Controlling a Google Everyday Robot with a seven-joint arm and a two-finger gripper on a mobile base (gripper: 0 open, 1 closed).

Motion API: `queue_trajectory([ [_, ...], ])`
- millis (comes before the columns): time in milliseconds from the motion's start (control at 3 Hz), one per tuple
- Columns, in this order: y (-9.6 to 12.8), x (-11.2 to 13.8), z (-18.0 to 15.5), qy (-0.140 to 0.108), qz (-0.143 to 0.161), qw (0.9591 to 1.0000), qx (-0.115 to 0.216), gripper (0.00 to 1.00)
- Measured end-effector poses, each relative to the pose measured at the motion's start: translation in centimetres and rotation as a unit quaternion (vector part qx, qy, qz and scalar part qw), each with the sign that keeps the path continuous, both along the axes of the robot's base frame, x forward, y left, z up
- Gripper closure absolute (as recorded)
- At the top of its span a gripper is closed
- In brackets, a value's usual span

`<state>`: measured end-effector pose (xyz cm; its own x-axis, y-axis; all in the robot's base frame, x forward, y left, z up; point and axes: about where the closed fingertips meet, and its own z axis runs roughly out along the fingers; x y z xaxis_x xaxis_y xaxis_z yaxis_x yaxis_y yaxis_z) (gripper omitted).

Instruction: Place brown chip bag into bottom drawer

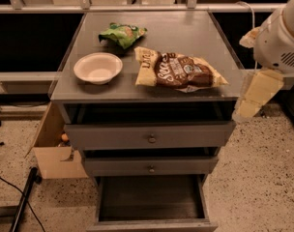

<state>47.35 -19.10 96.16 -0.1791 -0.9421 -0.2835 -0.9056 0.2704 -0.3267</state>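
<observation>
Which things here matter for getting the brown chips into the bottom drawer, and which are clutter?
Job: brown chip bag, on the cabinet top; bottom drawer, open; pincer, beside the cabinet's right edge.
Clutter: green chip bag; white bowl; cardboard box.

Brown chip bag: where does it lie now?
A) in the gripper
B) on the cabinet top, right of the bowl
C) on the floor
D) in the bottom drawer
B: the bag lies on the cabinet top right of the bowl; the gripper hangs beside the cabinet's right edge, apart from it.
</observation>
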Motion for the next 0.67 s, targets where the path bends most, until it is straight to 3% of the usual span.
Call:
queue_trajectory([
  [333,1.4,2.3,-1.3,-0.017,-0.003,0.9998,0.013,0.0],
  [667,3.5,5.8,-2.6,-0.049,-0.016,0.9979,0.038,0.0],
])
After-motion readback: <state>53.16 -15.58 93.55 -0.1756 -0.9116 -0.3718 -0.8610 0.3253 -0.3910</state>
